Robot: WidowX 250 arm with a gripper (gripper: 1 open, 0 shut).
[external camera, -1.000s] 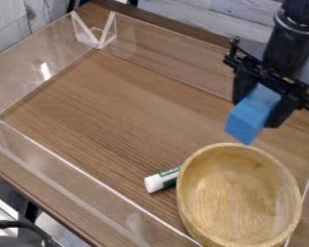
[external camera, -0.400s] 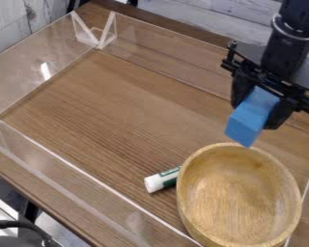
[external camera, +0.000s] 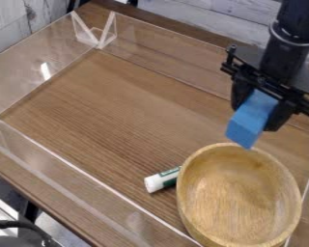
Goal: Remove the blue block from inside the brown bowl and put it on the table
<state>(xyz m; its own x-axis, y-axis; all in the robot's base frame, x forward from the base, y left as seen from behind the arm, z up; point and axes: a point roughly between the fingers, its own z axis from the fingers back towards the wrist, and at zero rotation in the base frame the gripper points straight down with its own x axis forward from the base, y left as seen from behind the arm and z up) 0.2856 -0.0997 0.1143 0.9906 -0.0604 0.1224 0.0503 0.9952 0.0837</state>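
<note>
The blue block [external camera: 251, 120] hangs in the air, tilted, just above the far rim of the brown bowl [external camera: 238, 195]. My gripper [external camera: 266, 99] points down from the upper right and is shut on the block's top end. The bowl sits at the lower right of the table [external camera: 119, 106], and nothing shows inside it. The block's lower end is a short way above the bowl's rim and does not touch it.
A white-and-green tube [external camera: 162, 178] lies on the wood just left of the bowl. Low clear acrylic walls [external camera: 67, 183] edge the tabletop. A clear stand [external camera: 93, 29] is at the far left corner.
</note>
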